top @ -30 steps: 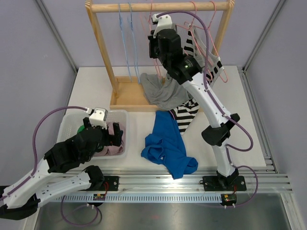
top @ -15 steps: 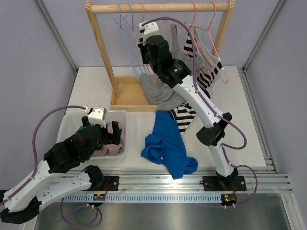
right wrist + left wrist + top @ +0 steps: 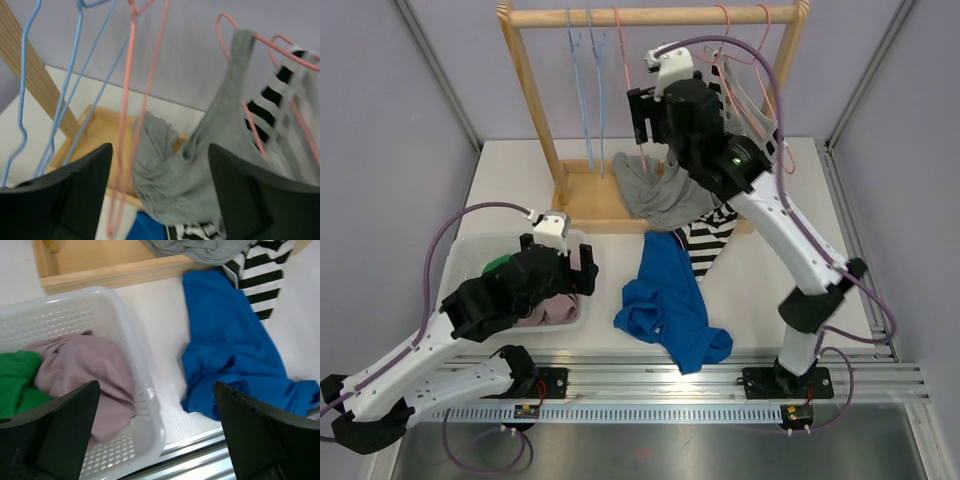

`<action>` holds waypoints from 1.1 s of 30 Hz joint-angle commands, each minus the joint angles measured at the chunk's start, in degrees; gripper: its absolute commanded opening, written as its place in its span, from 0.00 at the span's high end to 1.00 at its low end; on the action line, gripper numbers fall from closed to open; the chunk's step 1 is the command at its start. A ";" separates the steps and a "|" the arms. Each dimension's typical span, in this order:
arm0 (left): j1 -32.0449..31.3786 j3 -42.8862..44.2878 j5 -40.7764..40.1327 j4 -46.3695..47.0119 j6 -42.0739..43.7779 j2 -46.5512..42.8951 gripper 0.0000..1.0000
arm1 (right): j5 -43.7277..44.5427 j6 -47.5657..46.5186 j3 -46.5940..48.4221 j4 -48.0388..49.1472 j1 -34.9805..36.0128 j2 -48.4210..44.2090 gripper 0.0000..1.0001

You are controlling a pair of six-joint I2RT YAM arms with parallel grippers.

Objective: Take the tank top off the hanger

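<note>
The grey tank top hangs by one strap from a pink hanger on the wooden rack. Its lower part lies bunched on the rack's base. My right gripper is open, up by the rail and above the bunched cloth, with nothing between its fingers; in the top view the right gripper is just right of an empty pink hanger. My left gripper is wide open over the near right corner of the white basket, holding nothing.
A blue shirt lies crumpled on the table beside a striped garment. Another striped top hangs behind the grey one. Two blue hangers hang at the rail's left. The basket holds pink and green clothes.
My right gripper went from shut to open, and its arm swung left and then back right along the rail. My left arm shifted right over the basket.
</note>
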 commanded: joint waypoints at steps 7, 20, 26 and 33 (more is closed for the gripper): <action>-6.35 -2.16 9.13 21.29 -5.23 14.50 0.01 | -8.77 7.67 -37.91 4.70 0.56 -41.88 0.00; -15.58 2.24 8.61 27.99 -7.07 46.93 0.01 | -20.46 15.85 -66.94 -3.12 0.56 -72.22 0.01; -17.78 2.50 7.73 29.48 -8.74 55.73 0.12 | -17.48 16.82 -66.95 -8.92 0.56 -72.93 0.00; -18.40 4.61 -3.75 18.88 -14.27 52.23 1.00 | -18.36 16.91 -66.68 -8.49 0.56 -74.25 0.00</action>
